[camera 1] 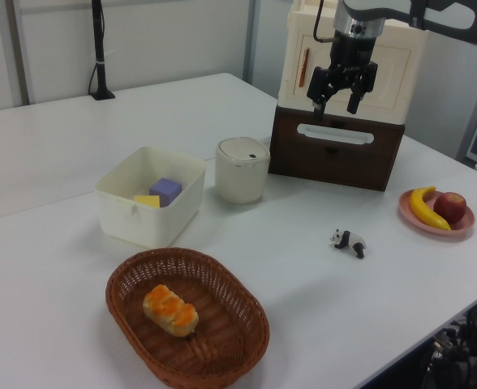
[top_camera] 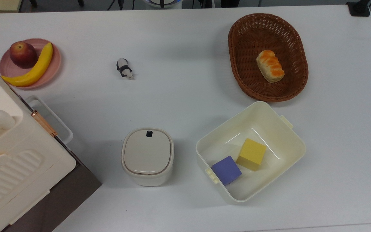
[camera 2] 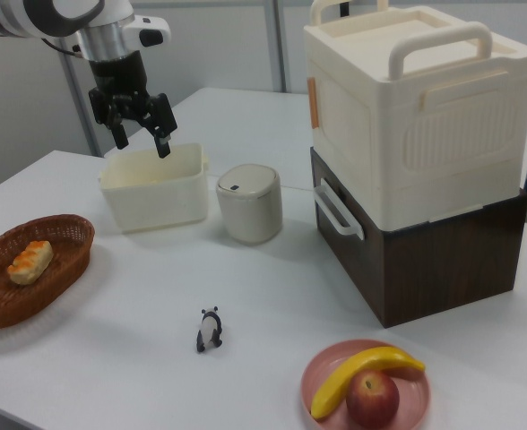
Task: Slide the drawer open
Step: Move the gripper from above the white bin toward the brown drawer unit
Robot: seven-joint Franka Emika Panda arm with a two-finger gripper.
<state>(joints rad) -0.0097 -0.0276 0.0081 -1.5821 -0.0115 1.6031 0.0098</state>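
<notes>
On the white table (top_camera: 185,42), the drawer (camera 1: 336,152) sits shut at 9 o'clock in the top view, its handle (camera 1: 335,134) facing out, while the gripper (camera 1: 341,96) hangs wide open above, likely ready to hook it.

The white-shelled robot arm (camera 2: 57,16) with dark joint bands is showing a silver wrist collar, ending in a black two-finger gripper (camera 2: 141,134) with chunky black fingers (camera 1: 355,102).

A white table (top_camera: 185,42) holds a wicker basket (top_camera: 296,77), cream bin (top_camera: 288,141), lidded canister (top_camera: 147,157), panda figurine (top_camera: 124,68), pink plate (top_camera: 55,62), and apparently a brown drawer cabinet (camera 2: 434,255).
</notes>
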